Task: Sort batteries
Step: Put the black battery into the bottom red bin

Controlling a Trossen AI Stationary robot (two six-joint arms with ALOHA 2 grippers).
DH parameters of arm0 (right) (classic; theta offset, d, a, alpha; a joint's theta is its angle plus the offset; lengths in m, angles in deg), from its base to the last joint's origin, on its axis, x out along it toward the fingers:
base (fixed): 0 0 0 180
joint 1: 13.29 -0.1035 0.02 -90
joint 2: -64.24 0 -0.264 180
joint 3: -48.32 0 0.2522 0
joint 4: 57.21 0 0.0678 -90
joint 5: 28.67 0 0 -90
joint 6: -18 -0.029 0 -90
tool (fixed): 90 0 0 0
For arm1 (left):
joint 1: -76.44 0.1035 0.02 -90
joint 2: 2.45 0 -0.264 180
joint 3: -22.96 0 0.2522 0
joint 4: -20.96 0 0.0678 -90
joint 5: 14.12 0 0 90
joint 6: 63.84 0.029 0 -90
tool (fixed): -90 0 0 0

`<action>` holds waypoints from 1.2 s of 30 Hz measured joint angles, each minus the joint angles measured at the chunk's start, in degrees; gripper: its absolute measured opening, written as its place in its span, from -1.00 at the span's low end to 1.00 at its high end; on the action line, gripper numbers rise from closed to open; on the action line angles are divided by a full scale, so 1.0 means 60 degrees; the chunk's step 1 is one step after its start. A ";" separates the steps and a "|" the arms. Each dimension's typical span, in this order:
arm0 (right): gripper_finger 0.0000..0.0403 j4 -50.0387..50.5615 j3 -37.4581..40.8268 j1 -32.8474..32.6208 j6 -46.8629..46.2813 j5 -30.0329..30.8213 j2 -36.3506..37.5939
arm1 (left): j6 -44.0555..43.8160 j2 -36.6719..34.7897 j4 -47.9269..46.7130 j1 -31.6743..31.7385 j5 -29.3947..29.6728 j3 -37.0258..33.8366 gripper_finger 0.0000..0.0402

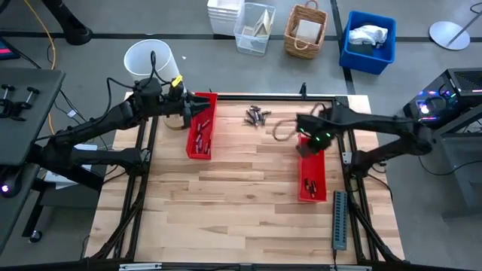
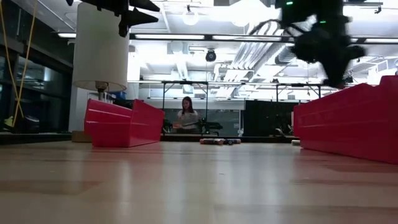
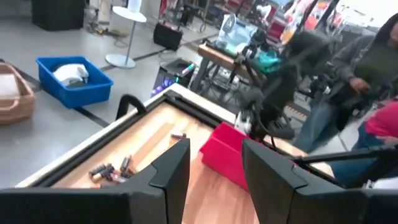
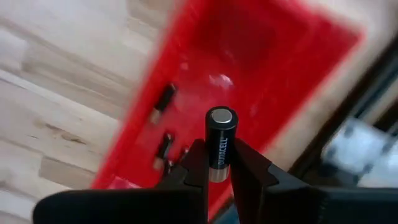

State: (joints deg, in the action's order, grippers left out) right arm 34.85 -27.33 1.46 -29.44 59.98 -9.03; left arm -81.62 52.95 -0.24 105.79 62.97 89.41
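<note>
Wooden slatted surface (image 1: 241,188) beneath us; our right tool (image 4: 219,174) grips a black cylindrical battery (image 4: 221,140) upright, above the red plastic tray (image 4: 249,68); left tool (image 3: 214,168) half-open, empty.

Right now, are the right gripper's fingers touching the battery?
Touching. The right wrist view shows the right gripper with fingers clamping the upright battery from both sides, above the red tray.

One black cylindrical battery with a silvery metal end cap and pale lettering down its side (image 4: 221,143) stands upright, pinched between two dark fingers above a red tray; several small dark batteries (image 4: 163,124) lie scattered on that tray's floor; a loose cluster of small silvery-grey cylinders (image 1: 257,116) lies on the wooden tabletop near its far edge, between the two red trays; more small batteries (image 1: 199,139) lie inside the left tray.
</note>
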 joint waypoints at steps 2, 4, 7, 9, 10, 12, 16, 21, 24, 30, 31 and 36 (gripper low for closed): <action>-0.84 -0.0126 0.0628 -0.0258 -0.0884 -0.0137 0.0523 | 0.0000 -0.0003 0.0233 0.0068 0.0000 0.0000 -0.33; -0.84 -0.0581 0.1130 -0.0522 -0.1638 -0.0128 0.0869 | 0.0067 0.0000 0.0387 0.0139 -0.0004 0.0000 -0.33; -0.71 -0.1515 0.1651 -0.0766 -0.2531 -0.0041 0.1115 | 0.0418 0.0045 0.0594 0.0274 -0.0008 0.0000 -0.33; -0.49 -0.2188 0.1841 -0.0824 -0.2538 -0.0024 0.1092 | 0.0484 0.0125 0.0711 0.0392 -0.0014 0.0000 -0.33; -0.37 -0.2353 0.1858 -0.0856 -0.2450 0.0032 0.1063 | 0.0482 0.0168 0.0793 0.0446 -0.0016 0.0000 -0.33; -0.14 -0.2252 0.1803 -0.0860 -0.2164 0.0186 0.0972 | 0.0370 0.0235 0.0786 0.0532 -0.0053 0.0000 -0.33; 0.16 -0.1196 0.1183 -0.0692 -0.1733 0.0139 0.1010 | 0.0230 0.0303 0.0797 0.0649 -0.0368 0.0000 -0.33; 0.23 -0.0360 -0.0387 -0.0166 -0.0628 0.0898 0.1034 | 0.0168 0.0302 0.0797 0.0738 -0.0393 0.0000 -0.33; 0.23 -0.1880 -0.1046 0.0461 0.0884 0.1158 0.1038 | 0.0076 0.0302 0.0819 0.0738 -0.0390 0.0000 -0.33; 0.24 -0.5860 -0.1610 0.2273 0.3966 0.0348 -0.0367 | -0.0112 0.0305 0.1189 0.0731 -0.0393 0.0000 -0.33; 0.24 -0.6172 -0.1767 0.2568 0.4017 0.0234 -0.0856 | -0.0199 0.0309 0.1289 0.0731 -0.0393 0.0000 -0.33; 0.22 -0.6317 -0.3025 0.3559 0.3698 0.0194 -0.3885 | -0.0802 0.0306 0.1484 0.0731 -0.0397 0.0000 -0.33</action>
State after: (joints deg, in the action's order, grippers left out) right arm -3.05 -45.48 22.81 -7.25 61.15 -32.35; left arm -86.44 54.78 8.66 110.18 60.59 89.41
